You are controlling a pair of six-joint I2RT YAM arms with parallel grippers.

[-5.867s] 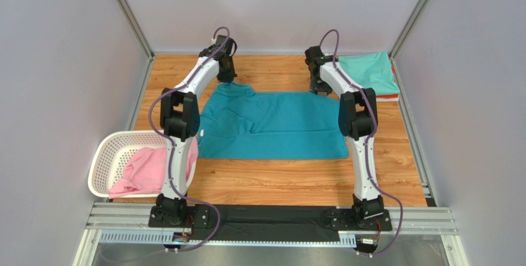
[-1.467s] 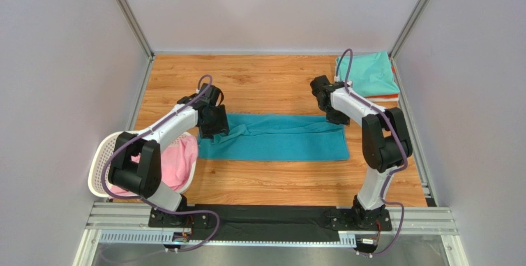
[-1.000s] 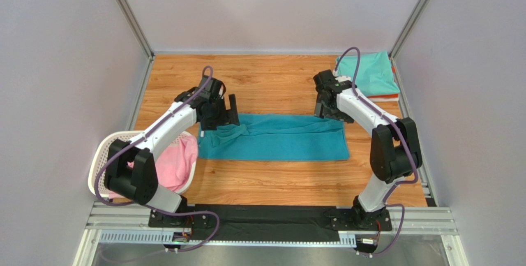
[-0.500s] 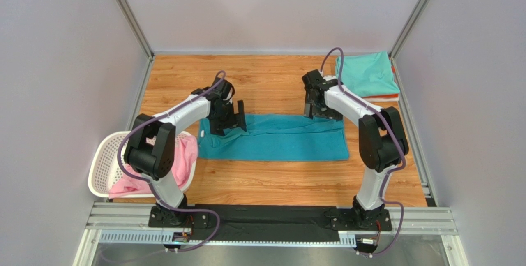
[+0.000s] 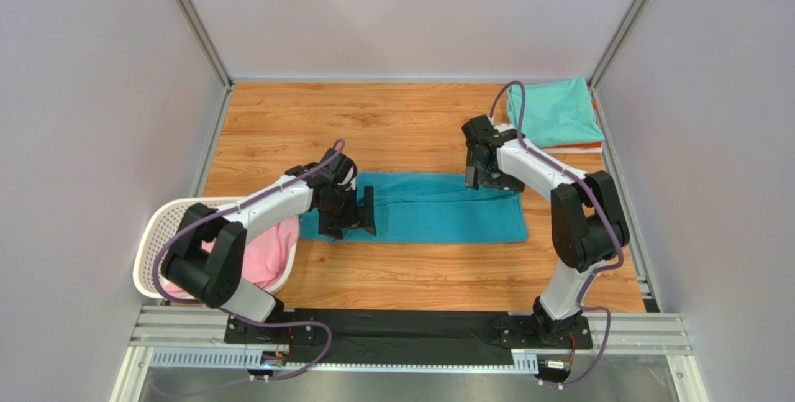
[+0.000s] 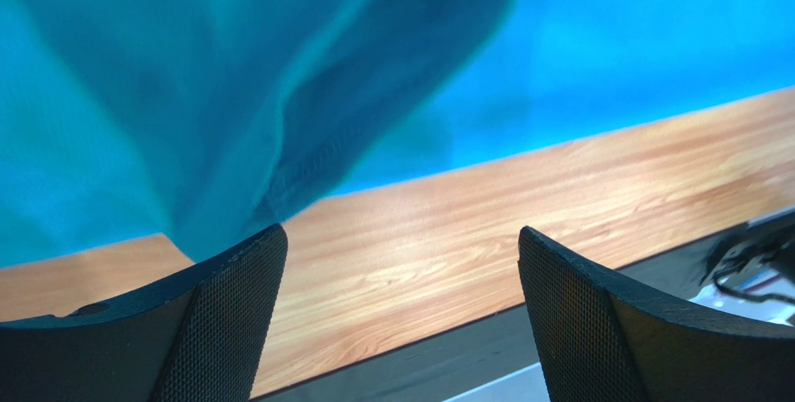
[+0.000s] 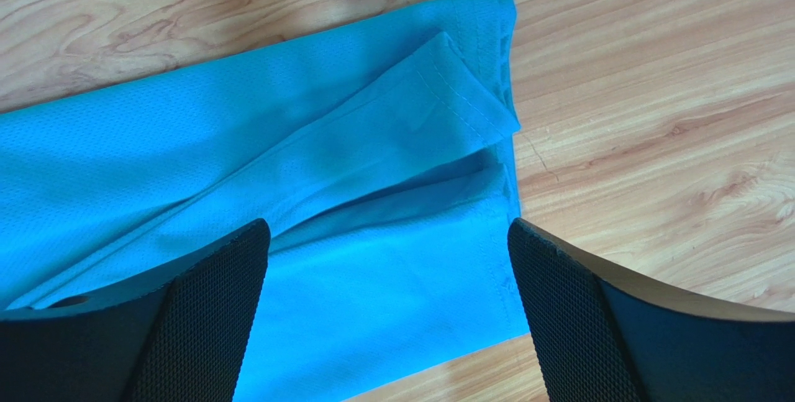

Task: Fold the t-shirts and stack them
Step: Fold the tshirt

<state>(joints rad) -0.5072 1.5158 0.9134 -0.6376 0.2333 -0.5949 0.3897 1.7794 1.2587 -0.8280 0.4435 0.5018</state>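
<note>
The deep teal t-shirt (image 5: 439, 216) lies folded into a long narrow strip across the middle of the table. My left gripper (image 5: 349, 221) hovers open over its left end, at the near edge. In the left wrist view a puffed fold of the teal t-shirt (image 6: 140, 94) shows above the left gripper (image 6: 401, 313), with bare wood between the fingers. My right gripper (image 5: 485, 178) stands open over the strip's far right corner. The right wrist view shows the teal t-shirt's (image 7: 233, 160) hemmed end under the open right gripper (image 7: 387, 318). Neither holds cloth.
A folded mint green t-shirt (image 5: 555, 113) rests on an orange one (image 5: 585, 148) at the back right corner. A white lattice basket (image 5: 154, 253) at the near left holds the pink t-shirt (image 5: 266, 248). Grey walls enclose the table.
The left gripper has swung from the strip's far left corner down to its near edge. The right gripper shifted slightly toward the near side. Both have opened fully.
</note>
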